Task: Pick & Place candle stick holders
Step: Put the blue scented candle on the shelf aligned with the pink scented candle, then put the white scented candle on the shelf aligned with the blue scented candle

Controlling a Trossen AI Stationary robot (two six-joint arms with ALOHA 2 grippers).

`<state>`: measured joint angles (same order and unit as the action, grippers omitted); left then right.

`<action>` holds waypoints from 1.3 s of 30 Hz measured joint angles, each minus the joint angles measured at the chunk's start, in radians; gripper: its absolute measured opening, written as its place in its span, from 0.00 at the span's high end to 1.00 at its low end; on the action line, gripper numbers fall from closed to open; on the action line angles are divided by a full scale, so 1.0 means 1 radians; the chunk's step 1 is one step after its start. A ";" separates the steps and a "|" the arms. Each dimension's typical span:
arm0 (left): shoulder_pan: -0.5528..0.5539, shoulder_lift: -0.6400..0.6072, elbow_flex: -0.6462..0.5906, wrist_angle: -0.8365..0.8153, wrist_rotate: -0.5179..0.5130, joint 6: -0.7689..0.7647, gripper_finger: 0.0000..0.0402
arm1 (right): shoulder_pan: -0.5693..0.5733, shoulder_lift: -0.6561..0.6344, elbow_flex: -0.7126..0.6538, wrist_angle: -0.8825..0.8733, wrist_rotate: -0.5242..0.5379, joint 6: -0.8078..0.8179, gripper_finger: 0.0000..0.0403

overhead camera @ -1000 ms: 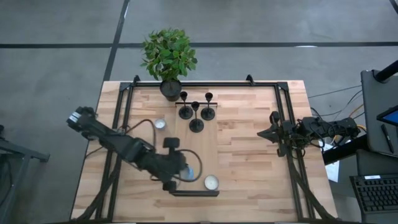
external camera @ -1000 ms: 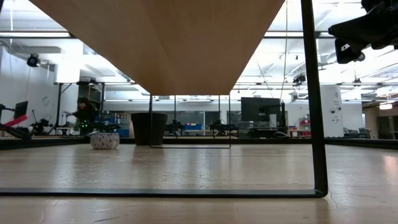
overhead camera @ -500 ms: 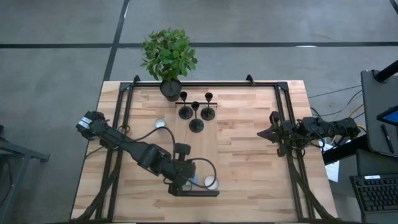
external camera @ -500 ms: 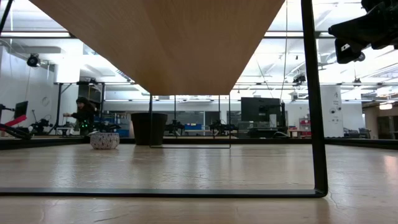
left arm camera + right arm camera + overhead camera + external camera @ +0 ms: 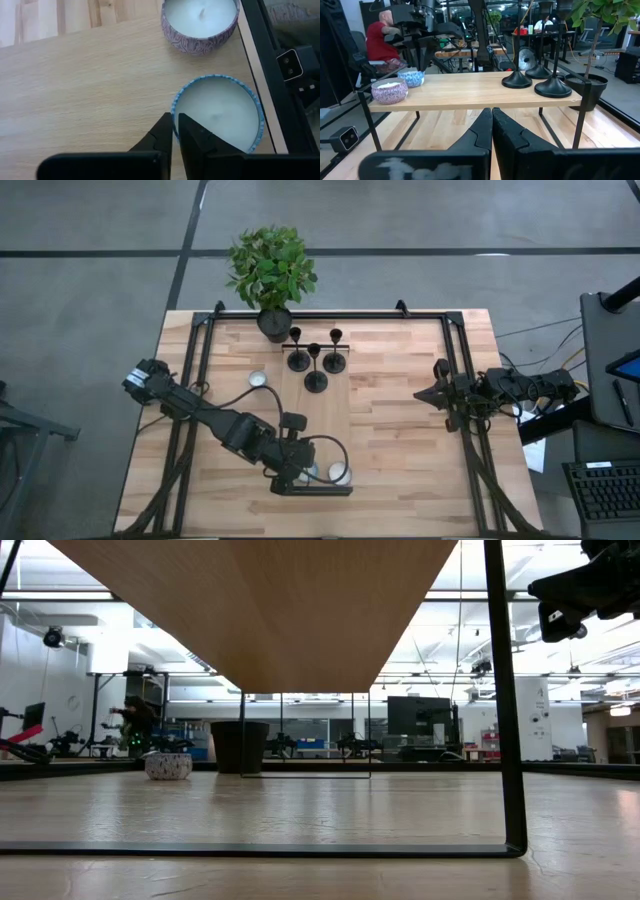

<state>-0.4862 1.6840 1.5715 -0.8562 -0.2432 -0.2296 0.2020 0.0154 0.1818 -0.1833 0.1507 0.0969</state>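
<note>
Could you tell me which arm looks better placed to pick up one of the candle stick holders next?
Probably the right. The right gripper rests free at the table's right edge, facing the candle stick holders. The left gripper is down on the blue-rimmed candle at the near edge.

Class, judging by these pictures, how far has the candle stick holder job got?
Looks done: the three holders stand upright, grouped near the plant.
In hand: the left gripper is shut on the blue candle at the table's front edge, not on a holder.
Left: no holder is gripped. The right gripper waits shut at the right edge.
</note>
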 joint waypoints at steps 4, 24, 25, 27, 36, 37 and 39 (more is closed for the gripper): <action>0.000 0.000 -0.001 0.000 0.013 -0.008 0.93 | 0.000 0.000 0.000 0.000 0.000 0.000 0.98; -0.008 -0.073 0.013 -0.093 0.054 -0.056 0.93 | 0.000 0.000 0.000 0.000 0.000 0.000 0.98; -0.012 -0.084 0.013 -0.123 0.037 -0.078 0.93 | 0.000 0.000 0.000 0.000 0.000 0.000 0.98; -0.025 -0.104 0.012 -0.180 -0.012 -0.131 0.93 | 0.000 0.000 0.000 0.000 0.000 0.000 0.98; -0.122 -0.186 -0.082 -0.380 -0.191 -0.409 0.93 | 0.000 0.000 0.000 0.000 0.000 0.000 0.98; -0.127 -0.200 -0.112 -0.391 -0.210 -0.457 0.93 | 0.000 0.000 0.000 0.000 0.000 0.000 0.98; -0.127 -0.233 -0.182 -0.398 -0.246 -0.549 0.93 | 0.000 0.000 0.000 0.000 0.000 0.000 0.98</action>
<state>-0.6135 1.4511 1.3893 -1.2544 -0.4896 -0.7787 0.2023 0.0154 0.1818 -0.1833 0.1505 0.0971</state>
